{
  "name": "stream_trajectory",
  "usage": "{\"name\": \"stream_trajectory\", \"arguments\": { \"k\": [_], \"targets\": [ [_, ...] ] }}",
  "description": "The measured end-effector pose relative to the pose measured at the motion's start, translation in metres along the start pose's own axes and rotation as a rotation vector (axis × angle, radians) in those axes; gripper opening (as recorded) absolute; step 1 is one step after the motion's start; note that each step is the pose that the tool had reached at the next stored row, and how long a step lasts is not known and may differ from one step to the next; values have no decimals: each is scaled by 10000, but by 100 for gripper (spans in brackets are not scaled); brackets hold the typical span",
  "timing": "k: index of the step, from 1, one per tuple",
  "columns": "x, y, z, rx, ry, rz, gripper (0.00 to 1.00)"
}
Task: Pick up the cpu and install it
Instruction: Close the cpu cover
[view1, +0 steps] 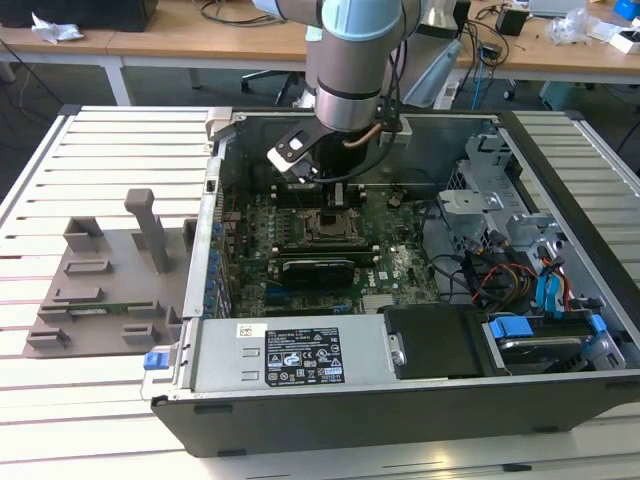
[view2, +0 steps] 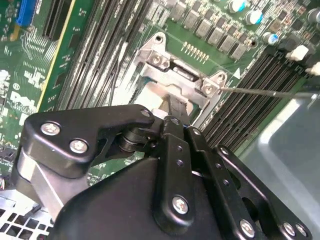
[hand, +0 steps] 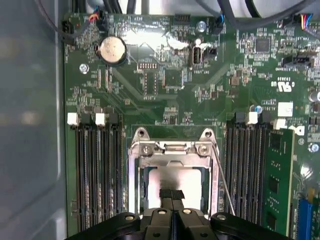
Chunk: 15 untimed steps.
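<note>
The cpu (hand: 175, 176) is a silver-grey square lying flat inside the metal socket frame (hand: 172, 149) on the green motherboard (hand: 165, 85). In both wrist views my gripper (hand: 171, 194) hangs straight over it, its two black fingers (view2: 175, 107) pressed together with nothing between them. Their tips are at or just above the chip's top; I cannot tell whether they touch. The cpu (view2: 156, 93) shows as a pale patch beyond the fingers. In the exterior view the arm's wrist (view1: 345, 100) reaches down into the open computer case over the socket (view1: 330, 226).
Dark memory slots (hand: 95, 170) flank the socket on both sides, and a thin retention lever (hand: 222, 180) runs along one side. The case (view1: 300, 352) holds a drive cage and cables (view1: 520, 270) at the exterior view's right. A grey fixture tray (view1: 100, 285) sits on the slatted table at its left.
</note>
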<state>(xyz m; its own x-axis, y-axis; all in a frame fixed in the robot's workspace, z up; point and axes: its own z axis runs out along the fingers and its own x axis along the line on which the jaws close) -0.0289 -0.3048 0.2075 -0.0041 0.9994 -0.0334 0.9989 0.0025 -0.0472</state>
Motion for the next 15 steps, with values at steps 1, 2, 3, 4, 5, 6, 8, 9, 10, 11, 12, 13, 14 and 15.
{"name": "stream_trajectory", "arguments": {
  "k": [1, 2, 3, 4, 5, 6, 8, 9, 10, 11, 12, 13, 14, 15],
  "targets": [
    [0, 21, -1, 5, 0, 1, 11],
    [0, 39, -2, 7, 0, -1, 11],
    [0, 87, -5, 15, 0, -1, 11],
    [0, 109, -10, 17, 0, 0, 11],
    [-1, 127, -18, 18, 1, -1, 11],
    [-1, 139, -24, 19, 0, -2, 11],
    [-2, 165, -43, 21, 0, -1, 11],
    [-2, 176, -55, 22, 0, -1, 11],
    [-3, 184, -66, 22, 1, -1, 11],
    [-3, 195, -89, 23, 0, -1, 11],
    [-4, 198, -108, 22, 1, -1, 11],
    [-5, 200, -136, 22, 0, -2, 11],
    [-6, 199, -164, 23, 1, 0, 11],
    [-7, 198, -197, 23, 0, 1, 11]
  ]
}}
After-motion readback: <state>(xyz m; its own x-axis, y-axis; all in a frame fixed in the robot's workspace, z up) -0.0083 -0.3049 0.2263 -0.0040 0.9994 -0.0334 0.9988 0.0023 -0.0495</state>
